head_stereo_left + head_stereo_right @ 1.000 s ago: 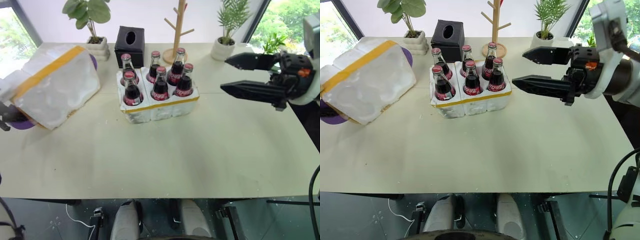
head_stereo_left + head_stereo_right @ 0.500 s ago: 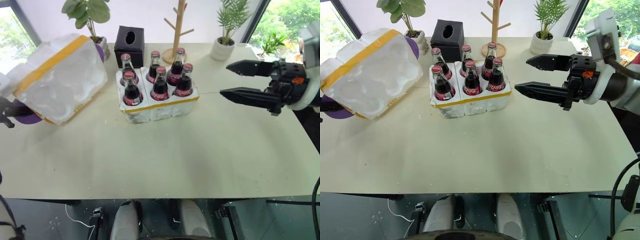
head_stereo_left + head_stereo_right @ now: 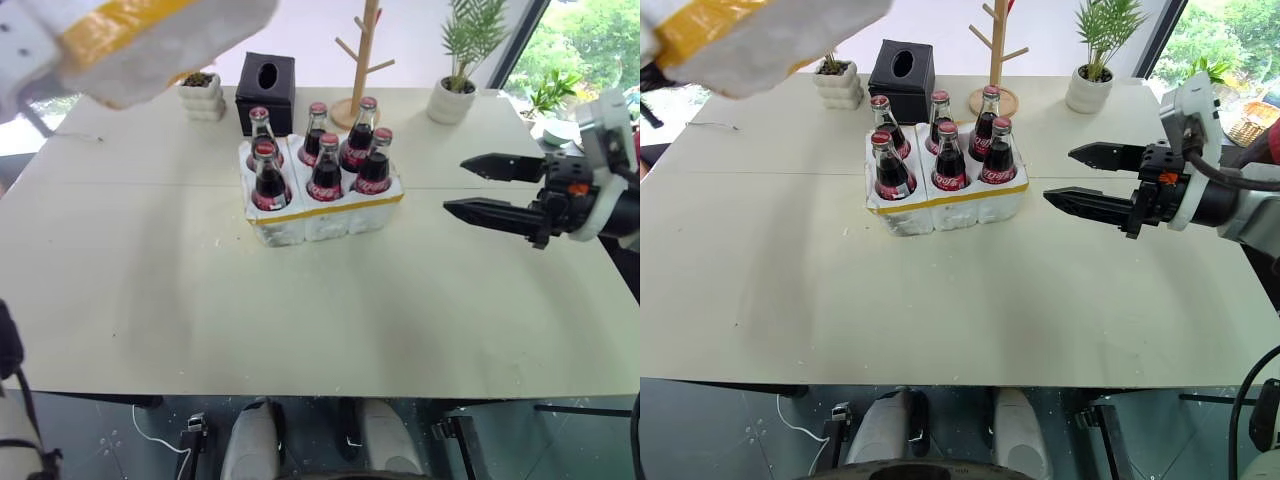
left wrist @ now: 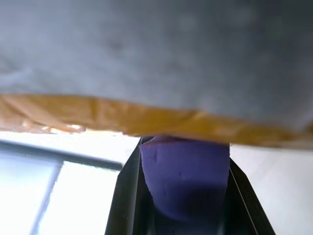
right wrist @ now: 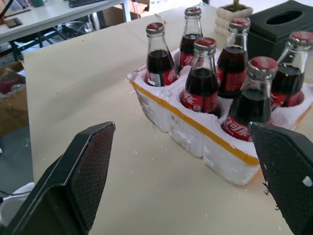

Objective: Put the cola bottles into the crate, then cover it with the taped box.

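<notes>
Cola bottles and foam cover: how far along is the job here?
Done: all six cola bottles stand in the crate. In hand: the left gripper holds the taped box raised, left of the crate. The right gripper waits open. Left: lower the box over the crate.

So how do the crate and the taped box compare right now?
The crate sits flat on the table with all six cola bottles upright in its wells; the taped box is in the air at the far left, tilted, carrying nothing visible. The crate's yellow stripe is thin; the taped box's band is wide. Nothing grips the crate; the left gripper is shut on the taped box. Both are white foam.
</notes>
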You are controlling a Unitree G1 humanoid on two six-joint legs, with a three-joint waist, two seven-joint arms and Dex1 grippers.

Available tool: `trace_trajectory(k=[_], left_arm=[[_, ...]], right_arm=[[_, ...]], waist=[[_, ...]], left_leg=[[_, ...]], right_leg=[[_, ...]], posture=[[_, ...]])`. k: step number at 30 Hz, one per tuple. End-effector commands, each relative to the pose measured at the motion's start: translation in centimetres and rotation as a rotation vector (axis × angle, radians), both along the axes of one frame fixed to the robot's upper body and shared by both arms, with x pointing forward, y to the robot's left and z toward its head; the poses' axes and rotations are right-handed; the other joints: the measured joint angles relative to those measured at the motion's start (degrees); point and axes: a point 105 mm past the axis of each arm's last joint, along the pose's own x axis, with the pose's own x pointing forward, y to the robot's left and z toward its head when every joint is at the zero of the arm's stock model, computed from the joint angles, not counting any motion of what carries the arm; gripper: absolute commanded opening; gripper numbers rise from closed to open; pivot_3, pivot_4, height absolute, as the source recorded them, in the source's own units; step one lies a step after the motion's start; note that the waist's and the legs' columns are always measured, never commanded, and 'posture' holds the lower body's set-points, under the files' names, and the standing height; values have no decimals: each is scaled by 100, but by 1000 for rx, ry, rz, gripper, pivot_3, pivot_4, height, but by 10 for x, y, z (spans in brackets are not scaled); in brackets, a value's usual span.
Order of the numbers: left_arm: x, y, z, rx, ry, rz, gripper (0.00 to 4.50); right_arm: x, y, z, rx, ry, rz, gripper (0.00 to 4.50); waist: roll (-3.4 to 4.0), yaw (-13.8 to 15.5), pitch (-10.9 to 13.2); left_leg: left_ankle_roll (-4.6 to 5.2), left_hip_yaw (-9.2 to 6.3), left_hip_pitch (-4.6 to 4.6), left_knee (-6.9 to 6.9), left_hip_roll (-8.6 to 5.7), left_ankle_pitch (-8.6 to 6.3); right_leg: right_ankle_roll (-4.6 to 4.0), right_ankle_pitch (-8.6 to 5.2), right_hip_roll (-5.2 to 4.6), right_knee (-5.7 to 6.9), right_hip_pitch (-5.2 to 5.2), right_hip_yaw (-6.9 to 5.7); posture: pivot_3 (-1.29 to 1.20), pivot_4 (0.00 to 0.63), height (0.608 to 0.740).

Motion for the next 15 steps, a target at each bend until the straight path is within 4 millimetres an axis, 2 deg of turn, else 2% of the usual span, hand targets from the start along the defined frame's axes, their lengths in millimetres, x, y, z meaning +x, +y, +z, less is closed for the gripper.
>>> trace_trajectory(k=[1,6,9,12,15], left_arm=[[-10,-34,22,90,-156,6,308],[-10,-82,0,349,-244,-43,308],[-10,-96,-22,449,-241,-75,308],[-11,-99,-50,571,-206,-82,308],[-14,-104,-63,593,-218,-98,308]], right_arm=[[-5,1,10,19,-71,-8,4500],[-4,-2,11,41,-79,-41,4500],[-5,-6,12,51,-84,-63,4500],[-5,-10,13,59,-89,-87,4500],[-5,-12,13,68,-91,-102,4500]], waist=[[0,-18,0],[2,-43,-1],[2,-40,-1],[2,-30,-1],[2,-13,-1]], left_leg=[[0,0,0,0,0,0],[0,0,11,-3,-1,0],[0,1,12,-3,-1,0],[0,1,13,-3,-1,0],[0,0,12,-3,-1,0]], right_leg=[[0,0,0,2,0,0],[0,0,7,12,0,7],[-1,0,7,11,0,9],[-1,0,6,11,2,10],[-1,0,5,10,2,10]], posture=[[0,150,740],[0,150,740],[0,150,740],[0,150,740],[0,150,740]])
